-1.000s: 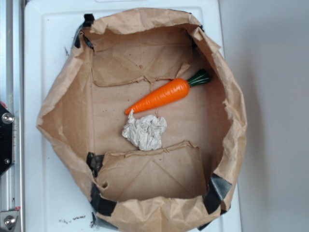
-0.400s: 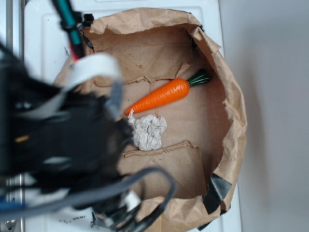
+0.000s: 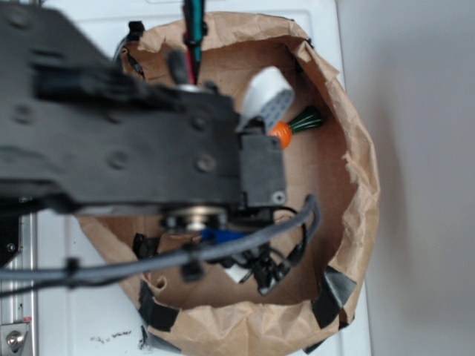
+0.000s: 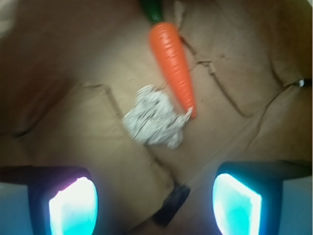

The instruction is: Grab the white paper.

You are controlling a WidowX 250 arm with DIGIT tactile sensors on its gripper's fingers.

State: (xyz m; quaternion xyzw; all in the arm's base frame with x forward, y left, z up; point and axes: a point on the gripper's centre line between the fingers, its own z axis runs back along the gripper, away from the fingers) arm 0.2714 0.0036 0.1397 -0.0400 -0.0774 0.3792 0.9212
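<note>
- Exterior view: blurred black robot arm (image 3: 126, 144) fills the left and middle, stretched across the large brown paper bag (image 3: 356, 185) that lies opened out on a white board (image 3: 56, 297).
- Grey cable (image 3: 223, 248) runs along the near side of the arm; a red and green wire bundle (image 3: 194, 30) rises at the far edge.
- Right of the arm, only the orange shoulder and dark green top of the plastic toy carrot (image 3: 297, 122) peek out, beside a curved white band (image 3: 267, 96) on the arm.
- Crumpled ball hidden by the arm in this view.
- Wrist view, left to right: left finger pad (image 4: 73, 205), glowing cyan-white, at the near left corner; black tape strip (image 4: 171, 203) on the bag's fold, near centre; right finger pad (image 4: 237, 203) at the near right corner.
- Gripper (image 4: 155, 205) spread wide, nothing between the pads, hanging clear above the bag floor.
- Small wrinkled ball of off-white paper (image 4: 154, 117) on the bag floor, centred between the pads and farther out, apart from both.
- Orange carrot (image 4: 173, 63) lies just right of and beyond the ball, pointed tip touching the ball's right edge, green top toward the far side.
</note>
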